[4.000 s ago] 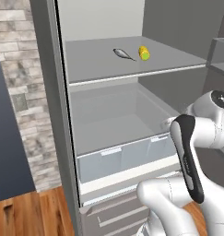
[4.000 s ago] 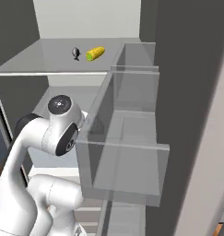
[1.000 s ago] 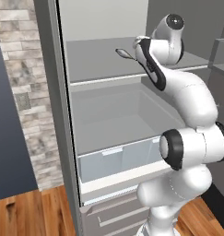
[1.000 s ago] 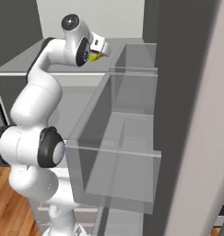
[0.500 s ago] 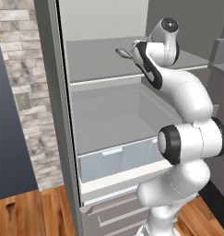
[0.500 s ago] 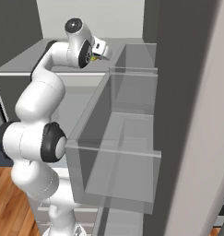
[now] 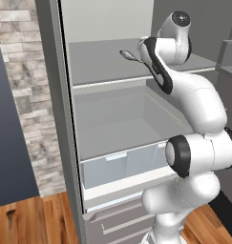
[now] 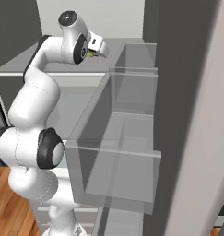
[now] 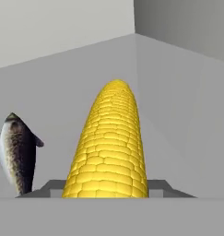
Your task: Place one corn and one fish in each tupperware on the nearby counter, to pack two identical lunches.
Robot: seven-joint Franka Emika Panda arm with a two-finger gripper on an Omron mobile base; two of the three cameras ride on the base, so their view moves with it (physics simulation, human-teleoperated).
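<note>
The corn [image 9: 109,147] is held just above the fridge's top shelf [image 7: 98,64], fish [image 9: 16,152] just beside it. The gripper [image 9: 106,186] grips the cob's near end. Stiff, light, bumpy — likely best pinched mid-length.
</note>
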